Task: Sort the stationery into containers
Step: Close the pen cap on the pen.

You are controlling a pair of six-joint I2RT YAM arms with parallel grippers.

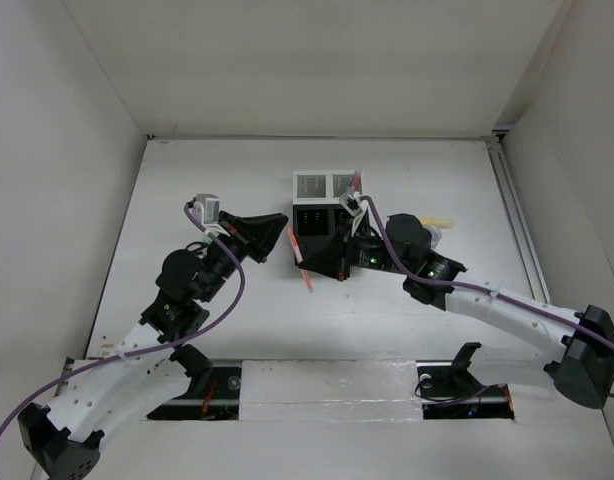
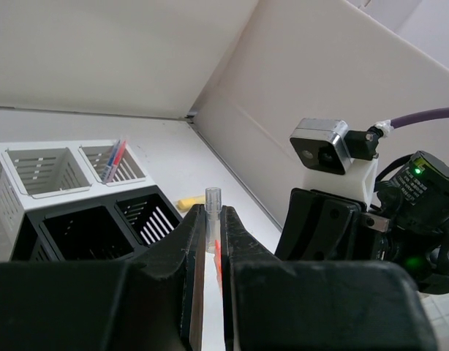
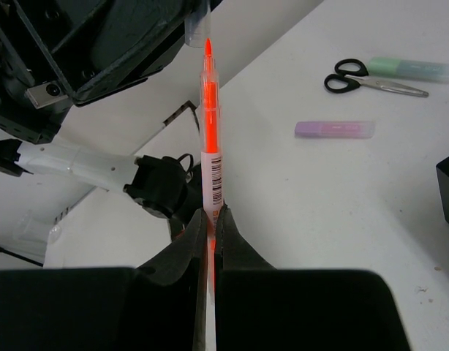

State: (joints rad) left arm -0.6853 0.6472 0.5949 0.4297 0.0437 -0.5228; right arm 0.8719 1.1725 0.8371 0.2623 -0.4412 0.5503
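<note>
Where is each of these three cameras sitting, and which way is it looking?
Top external: above and behind the arms, looking down on the table; left arm and right arm show, bases nearest.
Left wrist: on the left arm, looking past the left gripper, shut on a clear cap, toward the bins.
Right wrist: on the right arm, looking along the right gripper, shut on an orange pen, toward scissors.
Shared: top and left wrist both show the bins.

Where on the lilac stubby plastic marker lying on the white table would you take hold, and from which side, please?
I'd grip the lilac stubby plastic marker at mid-barrel, coming straight down from above, jaws across its short width. It lies flat on the white table, bare surface along both long sides; the black-handled scissors lie apart.
</note>
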